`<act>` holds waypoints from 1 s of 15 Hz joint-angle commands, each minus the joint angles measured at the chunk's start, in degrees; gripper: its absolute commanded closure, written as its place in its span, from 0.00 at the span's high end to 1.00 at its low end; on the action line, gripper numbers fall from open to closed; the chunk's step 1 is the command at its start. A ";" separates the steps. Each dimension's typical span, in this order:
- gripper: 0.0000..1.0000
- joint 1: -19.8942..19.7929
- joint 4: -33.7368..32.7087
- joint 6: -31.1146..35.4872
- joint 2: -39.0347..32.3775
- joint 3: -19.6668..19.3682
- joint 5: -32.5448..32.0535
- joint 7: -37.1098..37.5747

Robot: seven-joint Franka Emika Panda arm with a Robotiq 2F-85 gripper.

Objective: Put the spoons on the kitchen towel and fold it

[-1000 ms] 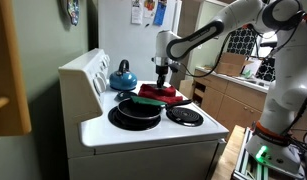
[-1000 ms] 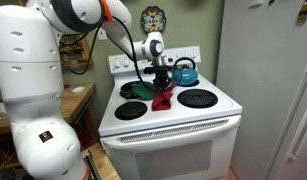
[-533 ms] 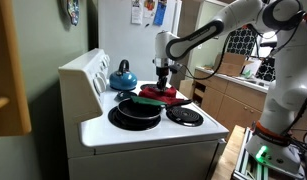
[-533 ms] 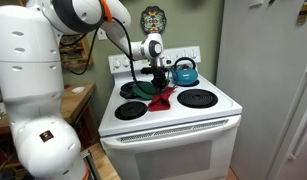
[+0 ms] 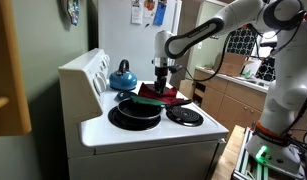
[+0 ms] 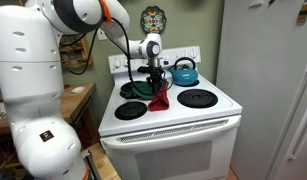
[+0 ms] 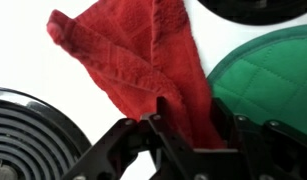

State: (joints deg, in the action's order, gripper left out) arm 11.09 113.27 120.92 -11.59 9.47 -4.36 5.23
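My gripper point(image 7: 196, 118) is opening over a red terry kitchen towel point(image 7: 133, 50) on the white stove top. The towel lies on the stove top in both exterior views point(image 5: 165, 94) point(image 6: 160, 98), under the gripper point(image 5: 161, 78) point(image 6: 156, 82). A green quilted cloth pad point(image 7: 268, 75) lies just beside the towel, also visible in both exterior views point(image 5: 146, 100) point(image 6: 140, 88). No slim green or red spoons show in any view.
A black pan point(image 5: 133, 112) sits on a back burner beside the green pad. A blue kettle point(image 5: 121, 77) point(image 6: 183, 72) stands at the back. Bare coil burners point(image 5: 184, 115) point(image 6: 198, 98) point(image 7: 28, 135) flank the towel. The stove's white top point(image 6: 173, 118) ends at its front edge.
The gripper has moved sideways and slightly down, shifting the red towel. Nothing else moved.
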 commanded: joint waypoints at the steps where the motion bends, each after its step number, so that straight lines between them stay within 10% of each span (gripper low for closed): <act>1: 0.82 0.00 0.89 -1.16 0.70 0.44 2.02 -1.15; 4: 1.00 0.11 0.90 -2.98 1.17 0.53 2.79 -0.18; 15: 1.00 1.74 2.00 -8.16 10.07 1.82 -7.78 -8.76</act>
State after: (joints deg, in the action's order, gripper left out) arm 12.43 113.29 115.26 -5.80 10.63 -8.46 0.70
